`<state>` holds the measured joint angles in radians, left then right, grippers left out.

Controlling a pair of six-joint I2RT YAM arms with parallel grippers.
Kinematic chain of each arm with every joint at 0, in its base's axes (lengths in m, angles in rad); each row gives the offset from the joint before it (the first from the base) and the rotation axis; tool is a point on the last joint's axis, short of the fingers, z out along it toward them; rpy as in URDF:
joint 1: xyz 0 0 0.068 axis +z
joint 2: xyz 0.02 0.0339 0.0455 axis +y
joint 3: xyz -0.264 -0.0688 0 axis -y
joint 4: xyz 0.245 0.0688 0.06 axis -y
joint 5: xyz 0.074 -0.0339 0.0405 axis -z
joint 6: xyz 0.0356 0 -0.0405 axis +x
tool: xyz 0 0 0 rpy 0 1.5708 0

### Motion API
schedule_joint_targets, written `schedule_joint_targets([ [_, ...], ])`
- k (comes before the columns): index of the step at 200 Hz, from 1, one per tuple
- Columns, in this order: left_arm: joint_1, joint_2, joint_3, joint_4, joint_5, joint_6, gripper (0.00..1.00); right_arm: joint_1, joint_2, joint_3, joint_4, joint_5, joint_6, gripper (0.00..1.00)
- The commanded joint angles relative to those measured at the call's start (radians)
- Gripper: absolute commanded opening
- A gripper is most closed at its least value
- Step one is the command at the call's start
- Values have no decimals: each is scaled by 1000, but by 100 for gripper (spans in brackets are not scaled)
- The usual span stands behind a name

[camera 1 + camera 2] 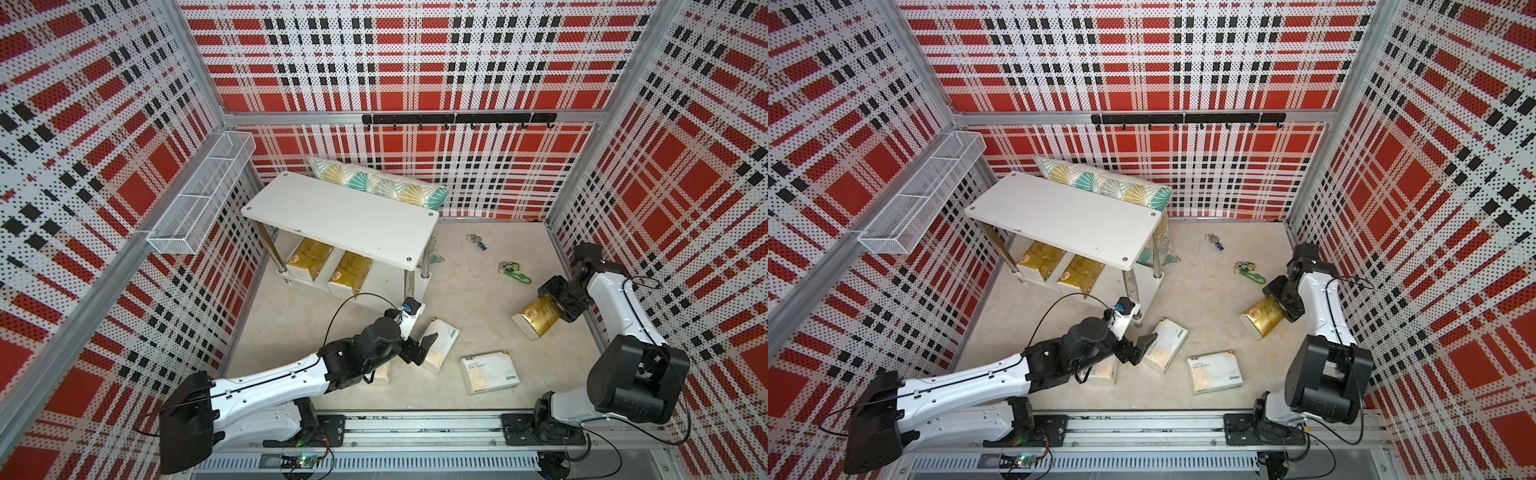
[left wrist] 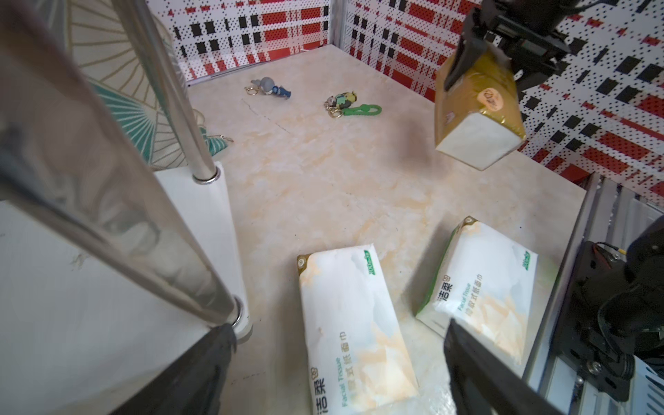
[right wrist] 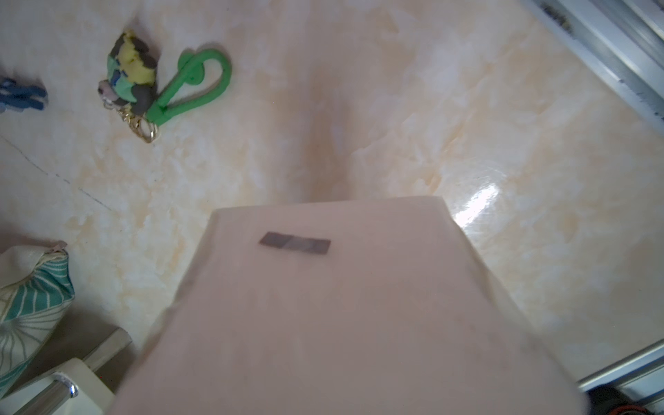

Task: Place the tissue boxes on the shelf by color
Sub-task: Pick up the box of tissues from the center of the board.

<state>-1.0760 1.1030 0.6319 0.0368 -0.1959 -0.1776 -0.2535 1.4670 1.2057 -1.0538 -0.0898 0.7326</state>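
Observation:
My right gripper [image 1: 556, 305] [image 1: 1281, 303] is shut on a gold tissue box [image 1: 538, 316] [image 1: 1263, 316] [image 2: 478, 107], held tilted above the floor at the right. That box's pale face [image 3: 341, 305] fills the right wrist view and hides the jaws. My left gripper [image 1: 420, 347] [image 1: 1139, 347] [image 2: 339, 327] is open over a white tissue box [image 1: 441, 345] [image 2: 352, 323] lying on the floor. A second white box [image 1: 490, 372] [image 2: 481, 287] lies beside it; a third [image 1: 382, 372] is partly under my left arm. The white shelf [image 1: 340, 216] holds two gold boxes [image 1: 309, 257] [image 1: 350, 272] on its lower tier.
A teal-and-gold pillow [image 1: 374, 185] leans behind the shelf. Two keychains [image 1: 515, 272] [image 1: 476, 241] lie on the floor to the shelf's right. A wire basket [image 1: 199, 195] hangs on the left wall and a black hook rail [image 1: 457, 119] on the back wall.

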Motion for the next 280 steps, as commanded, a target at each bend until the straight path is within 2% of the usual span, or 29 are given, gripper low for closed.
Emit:
schedule_joint_targets([
  [1,-7,58,22,136,75,68,96,75,22,38,-33,-28,65,70],
  [45,-58,207,94,209,46,82,96,180,41,78,-16,-53,120,70],
  [77,-122,324,129,313,-99,153,99,216,48,64,2,-78,159,69],
  [98,-151,426,162,374,-144,222,100,234,62,59,4,-118,185,70],
  [135,-149,535,188,530,-142,271,99,261,40,29,46,-184,241,69],
  [174,-135,615,225,615,-102,340,99,290,16,9,76,-225,277,69],
  [194,-129,642,240,642,-61,350,99,301,16,11,77,-234,282,69],
  [280,-105,705,294,657,-91,403,99,311,-17,-7,90,-270,294,69],
])
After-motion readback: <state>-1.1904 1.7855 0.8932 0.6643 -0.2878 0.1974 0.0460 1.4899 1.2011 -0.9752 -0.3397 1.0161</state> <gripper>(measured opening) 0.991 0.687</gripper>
